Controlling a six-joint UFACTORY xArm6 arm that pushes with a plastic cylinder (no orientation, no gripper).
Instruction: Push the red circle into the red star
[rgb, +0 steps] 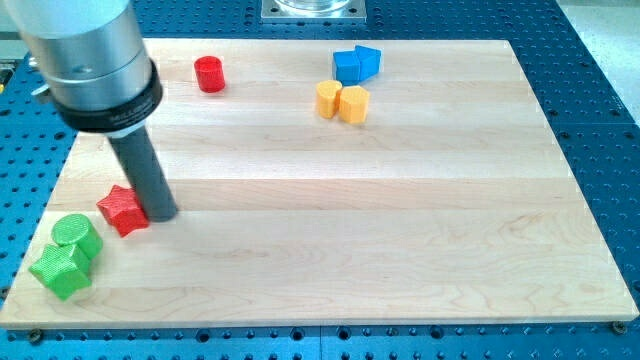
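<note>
The red circle (210, 74), a short red cylinder, stands near the view's top left of the wooden board (400, 220). The red star (123, 210) lies at the view's left, lower down. My tip (162, 214) rests on the board right beside the red star, touching its right side. The red circle is far from my tip, toward the view's top.
A green cylinder (76, 235) and a green star (61, 270) sit together at the view's bottom left, just below the red star. Two blue blocks (357, 65) and two yellow blocks (342, 102) cluster at the view's top centre.
</note>
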